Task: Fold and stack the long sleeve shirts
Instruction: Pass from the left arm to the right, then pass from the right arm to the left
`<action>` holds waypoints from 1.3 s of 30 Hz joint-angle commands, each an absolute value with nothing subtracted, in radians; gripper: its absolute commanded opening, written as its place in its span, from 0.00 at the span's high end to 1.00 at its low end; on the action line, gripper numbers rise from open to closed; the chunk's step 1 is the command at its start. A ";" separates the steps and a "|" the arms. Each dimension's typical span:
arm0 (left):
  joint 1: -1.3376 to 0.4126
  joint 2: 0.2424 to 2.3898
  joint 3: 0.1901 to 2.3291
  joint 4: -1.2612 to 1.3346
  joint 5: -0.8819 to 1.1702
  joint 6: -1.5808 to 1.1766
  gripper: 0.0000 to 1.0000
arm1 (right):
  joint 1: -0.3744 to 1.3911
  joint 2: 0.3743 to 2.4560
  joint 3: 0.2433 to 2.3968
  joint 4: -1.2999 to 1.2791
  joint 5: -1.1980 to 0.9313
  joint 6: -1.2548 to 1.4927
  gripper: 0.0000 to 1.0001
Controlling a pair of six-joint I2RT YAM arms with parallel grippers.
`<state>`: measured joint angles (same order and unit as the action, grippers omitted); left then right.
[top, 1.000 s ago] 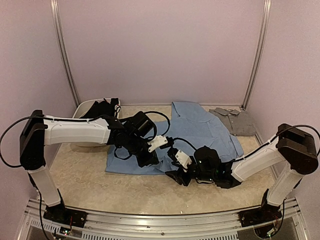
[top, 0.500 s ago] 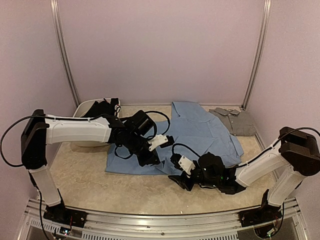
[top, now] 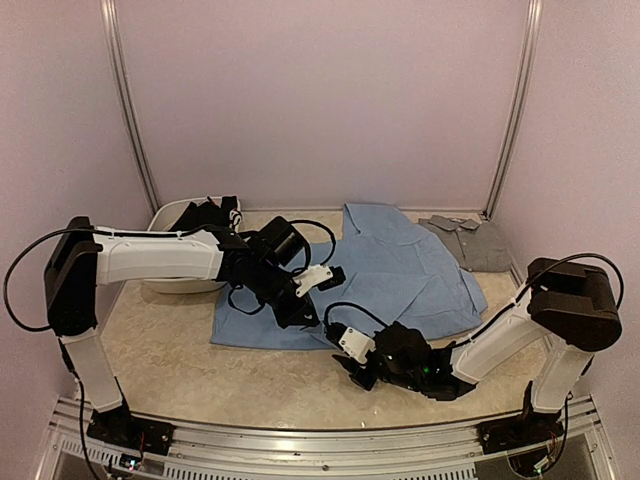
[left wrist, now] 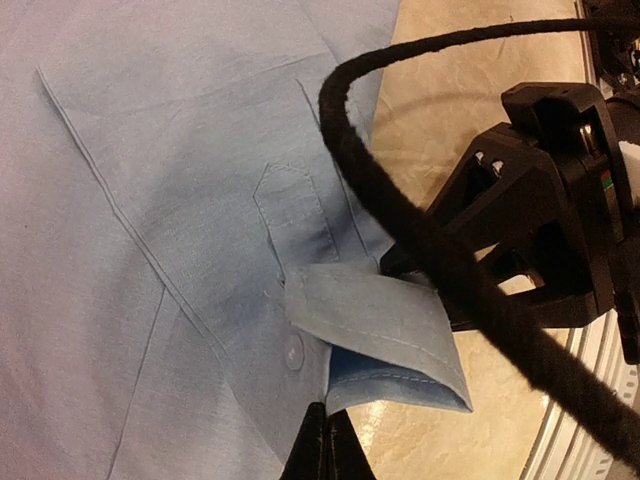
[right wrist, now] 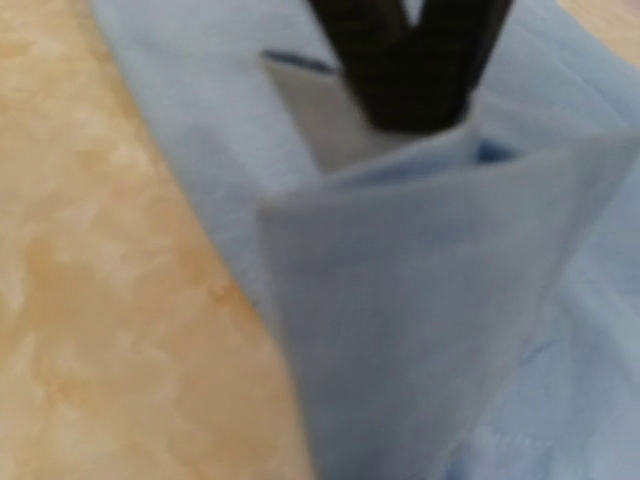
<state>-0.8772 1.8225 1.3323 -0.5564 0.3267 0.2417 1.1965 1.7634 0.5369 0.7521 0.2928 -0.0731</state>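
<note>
The light blue shirt (top: 400,270) is spread flat at mid-worktop (top: 170,370). Its cuff (left wrist: 380,335) is pinched up by the closed left end effector (top: 305,316), probably for presentation to the right end effector (top: 360,372) just beside it, which is partly open and closing.

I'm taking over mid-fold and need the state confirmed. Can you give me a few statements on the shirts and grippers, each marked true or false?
1. The left gripper is shut on the cuff of the light blue shirt. True.
2. The grey shirt is stacked on the light blue shirt. False: it lies beside it, at the far right.
3. The black shirt sits in the white tub. True.
4. The right gripper hovers over the grey shirt. False: it is low at the light blue shirt's near edge, close to the cuff.
</note>
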 commanded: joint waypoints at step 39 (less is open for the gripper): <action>-0.548 1.542 1.211 -0.307 0.553 -0.227 0.01 | 1.214 1.729 0.731 0.681 0.637 -0.133 1.00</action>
